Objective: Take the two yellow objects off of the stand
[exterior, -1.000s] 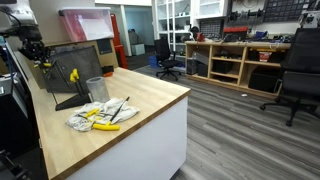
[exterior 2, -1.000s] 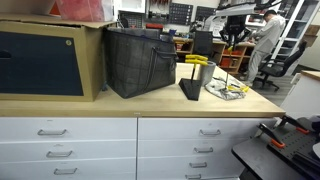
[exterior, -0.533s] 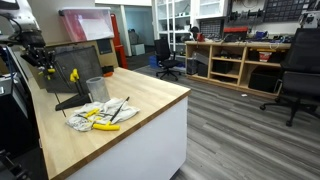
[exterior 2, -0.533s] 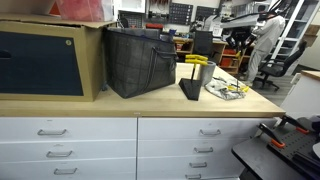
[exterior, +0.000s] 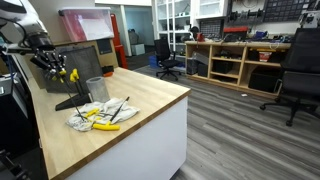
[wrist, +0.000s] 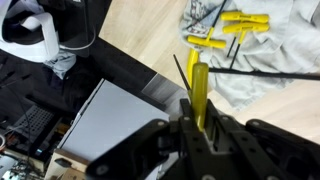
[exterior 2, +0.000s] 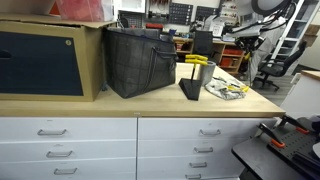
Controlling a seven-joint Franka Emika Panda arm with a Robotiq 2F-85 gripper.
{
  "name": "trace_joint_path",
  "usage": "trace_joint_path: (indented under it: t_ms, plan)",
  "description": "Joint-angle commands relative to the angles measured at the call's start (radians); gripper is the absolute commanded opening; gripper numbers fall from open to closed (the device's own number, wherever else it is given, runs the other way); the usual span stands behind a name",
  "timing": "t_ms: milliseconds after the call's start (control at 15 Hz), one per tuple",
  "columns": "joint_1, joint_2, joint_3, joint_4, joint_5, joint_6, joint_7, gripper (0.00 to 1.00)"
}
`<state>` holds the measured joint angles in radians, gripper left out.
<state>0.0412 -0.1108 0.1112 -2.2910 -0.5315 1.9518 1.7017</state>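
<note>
Right now I hold the gripper (wrist: 200, 120) clamped on one yellow object (wrist: 200, 85) — lower centre of the wrist view, over the counter (wrist: 140, 35).

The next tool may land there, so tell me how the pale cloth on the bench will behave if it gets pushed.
The cloth lies rumpled in folds, so it is probably limp and would bunch rather than slide. Yellow-handled tools rest on it, so a push would likely drag them along. It looks thin, so probably light.
</note>
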Motion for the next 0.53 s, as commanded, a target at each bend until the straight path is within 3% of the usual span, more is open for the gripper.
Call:
trace_joint_path:
  t_ms: [0, 467]
  plan:
    - [-0.012, 0.04, 0.004, 0.021, -0.167, 0.013, 0.13, 0.04]
    - [0.053, 0.171, 0.025, 0.062, -0.559, 0.014, 0.439, 0.04]
